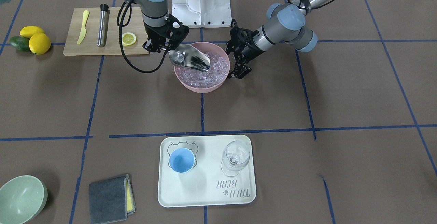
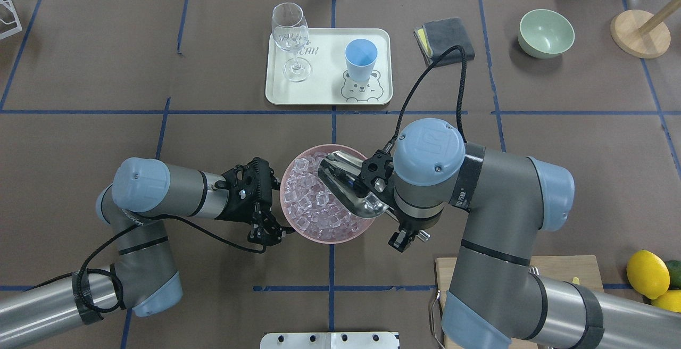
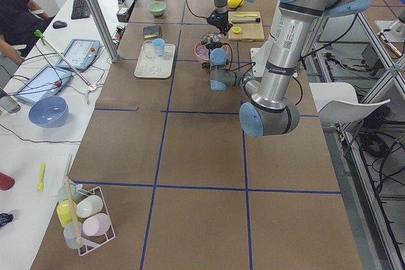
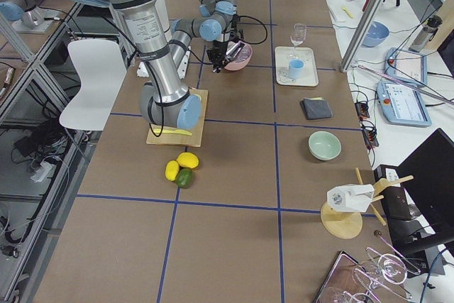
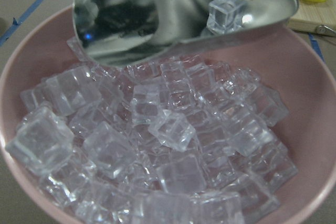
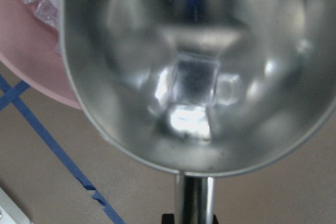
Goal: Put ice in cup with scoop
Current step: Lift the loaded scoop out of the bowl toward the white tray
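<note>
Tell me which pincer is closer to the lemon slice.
Right. The right pincer, gripping the scoop, is next to the lemon slice; the left pincer is across the pink bowl, by its far side.

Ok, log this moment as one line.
right fingers: shut on scoop | scoop: over pink bowl, ice cube inside | left fingers: by bowl rim, grip unclear | cup: empty on tray

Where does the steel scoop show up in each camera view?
Front-facing: scoop upper centre, over the pink bowl.
Overhead: centre, bowl's right side.
Left: far top, tiny.
Right: far top.
Left wrist: top edge.
Right wrist: fills frame.
Shared landmark: the pink bowl of ice.
</note>
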{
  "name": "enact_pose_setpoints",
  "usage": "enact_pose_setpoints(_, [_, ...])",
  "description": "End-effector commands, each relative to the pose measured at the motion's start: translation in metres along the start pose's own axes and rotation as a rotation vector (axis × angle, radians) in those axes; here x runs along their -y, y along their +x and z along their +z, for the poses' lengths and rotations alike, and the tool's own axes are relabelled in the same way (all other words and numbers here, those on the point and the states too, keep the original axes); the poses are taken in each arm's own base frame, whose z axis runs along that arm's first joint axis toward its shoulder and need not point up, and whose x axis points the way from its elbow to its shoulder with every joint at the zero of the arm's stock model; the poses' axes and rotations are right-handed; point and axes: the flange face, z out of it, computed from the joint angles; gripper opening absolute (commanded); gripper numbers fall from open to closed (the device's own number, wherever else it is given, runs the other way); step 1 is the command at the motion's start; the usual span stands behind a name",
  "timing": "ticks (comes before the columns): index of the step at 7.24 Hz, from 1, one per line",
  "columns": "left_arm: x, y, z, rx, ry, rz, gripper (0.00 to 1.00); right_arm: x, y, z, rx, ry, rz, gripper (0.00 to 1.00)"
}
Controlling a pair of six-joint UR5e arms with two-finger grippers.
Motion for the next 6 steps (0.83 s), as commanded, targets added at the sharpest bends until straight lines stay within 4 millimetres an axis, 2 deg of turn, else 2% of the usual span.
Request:
enact_pose_setpoints(1, [0.000, -0.001, -0.001, 0.003, 0.000, -0.001, 0.99, -0.004, -0.003, -0.018, 0.006, 0.022, 0.132, 0.00])
enact_pose_setpoints(2, [-0.001, -0.002, -0.002, 0.004, -0.001, -0.002, 0.99, -0.002, -0.005, -0.021, 0.013, 0.034, 0.215, 0.00])
enact_pose_setpoints(3, [-0.002, -0.003, -0.002, 0.006, -0.002, -0.004, 0.98, 0.004, 0.004, -0.031, 0.018, 0.048, 0.347, 0.00])
enact_pose_setpoints(4, [-0.003, -0.004, -0.003, 0.009, -0.005, -0.005, 0.98, 0.005, 0.012, -0.034, 0.046, 0.033, 0.388, 0.00])
enact_pose_setpoints(6, [-0.004, -0.004, -0.004, 0.009, -0.005, -0.005, 0.98, 0.020, 0.047, -0.037, 0.084, -0.009, 0.488, 0.00])
